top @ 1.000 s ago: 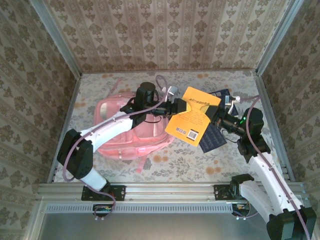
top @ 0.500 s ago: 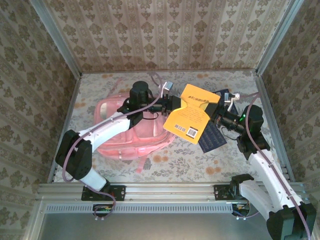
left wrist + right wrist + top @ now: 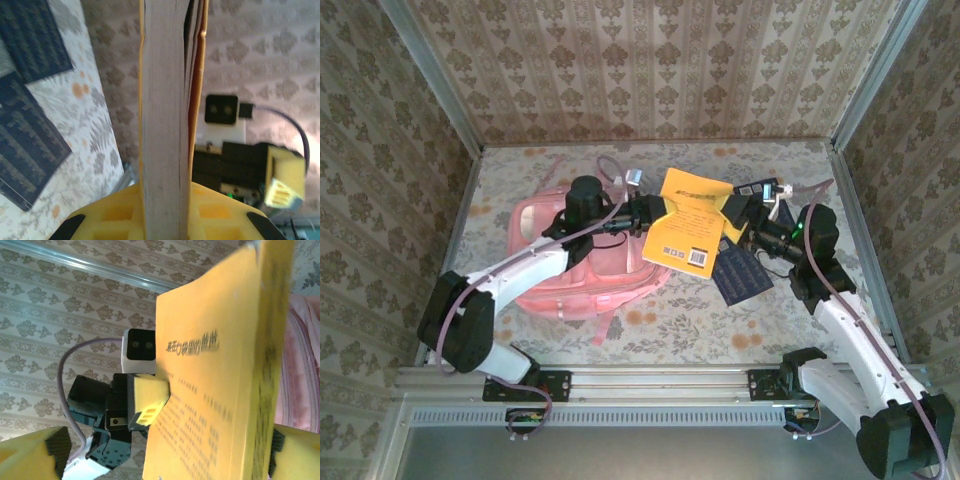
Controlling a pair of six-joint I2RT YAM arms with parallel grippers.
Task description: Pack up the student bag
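The student bag [image 3: 570,270] is a large pink backpack lying flat at centre-left of the table; its pink fabric [image 3: 300,365] also fills the right edge of the right wrist view. A yellow book [image 3: 692,225] hangs in the air just right of the bag. My left gripper [image 3: 655,212] is shut on the book's left edge, with the page block [image 3: 165,125] clamped between its yellow pads [image 3: 220,215]. My right gripper [image 3: 745,222] is at the book's right side and stands open. Its fingers are spread wide on either side of the book cover [image 3: 210,390].
Two dark notebooks [image 3: 742,272] lie on the floral tablecloth right of the bag, under the book; they also show in the left wrist view [image 3: 30,130]. Patterned walls close the table at the back and sides. A white camera block [image 3: 765,188] sits on the right wrist.
My left gripper has closed on the book's left edge, and my right gripper has opened off the book. The book has shifted left and towards the back, over the bag's right end.
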